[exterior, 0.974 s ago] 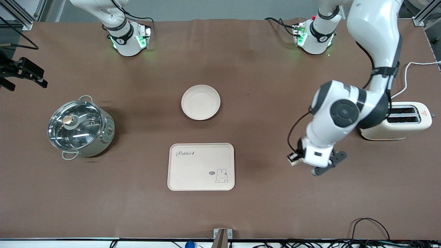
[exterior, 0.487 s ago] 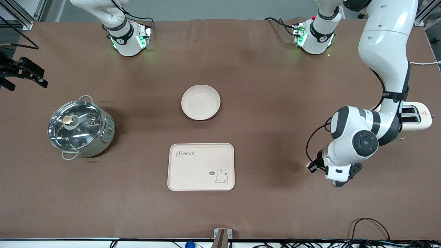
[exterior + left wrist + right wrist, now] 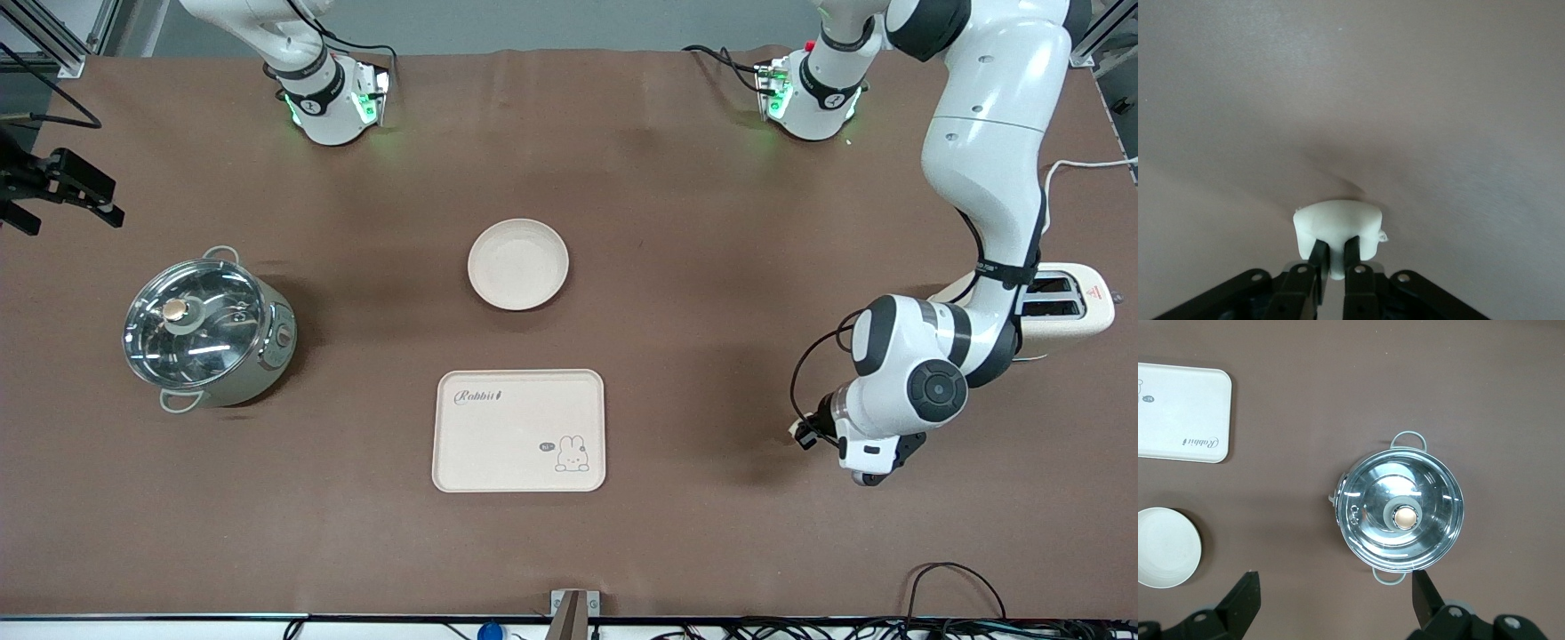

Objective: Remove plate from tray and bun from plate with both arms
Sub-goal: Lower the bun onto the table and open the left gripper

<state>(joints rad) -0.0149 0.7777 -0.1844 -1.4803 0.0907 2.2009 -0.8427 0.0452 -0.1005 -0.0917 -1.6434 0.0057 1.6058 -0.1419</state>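
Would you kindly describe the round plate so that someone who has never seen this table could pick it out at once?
Start at the rectangular cream tray with the rabbit drawing, in the middle of the brown table. The plate lies just past it, farther from the front camera, toward the robots' bases. It is round, plain, cream-white and empty with a raised rim, unlike the printed tray or the shiny lidded pot.

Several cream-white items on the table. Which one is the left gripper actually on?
The bun: the small pale lump pinched between the left gripper fingers, just above the bare tabletop. The plate, rabbit tray and toaster all sit untouched.
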